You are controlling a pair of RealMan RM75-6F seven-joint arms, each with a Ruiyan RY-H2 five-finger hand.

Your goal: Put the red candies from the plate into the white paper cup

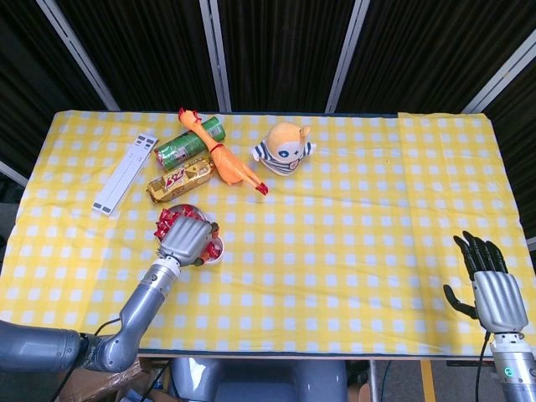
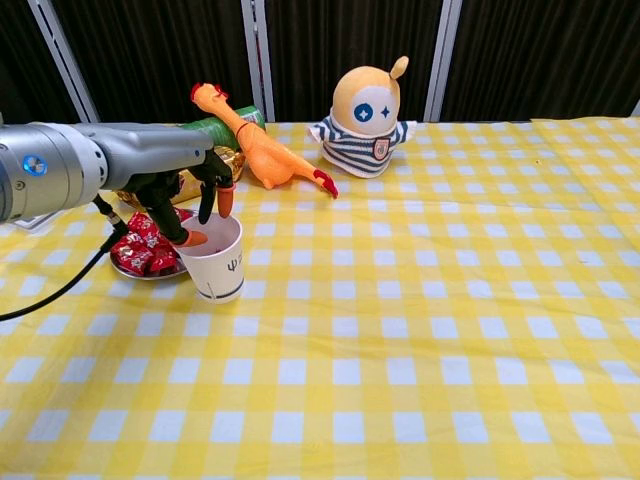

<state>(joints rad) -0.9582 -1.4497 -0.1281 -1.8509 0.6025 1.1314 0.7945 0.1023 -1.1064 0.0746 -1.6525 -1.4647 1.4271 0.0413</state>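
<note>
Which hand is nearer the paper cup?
Left. The left hand hovers right over the white paper cup; the right hand is far across the table, near its front right edge.

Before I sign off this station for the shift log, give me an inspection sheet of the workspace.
Surface: table under a yellow checked cloth.
Job's things: white paper cup upright beside the plate of red candies.
Clutter: rubber chicken, green can, gold wrapped bar, plush toy, white strip.
Hands: left hand over the cup, fingers apart, nothing seen in them; right hand open at the table's edge.
Cables: black cable under the left arm.
Surroundings: dark curtains.
</note>
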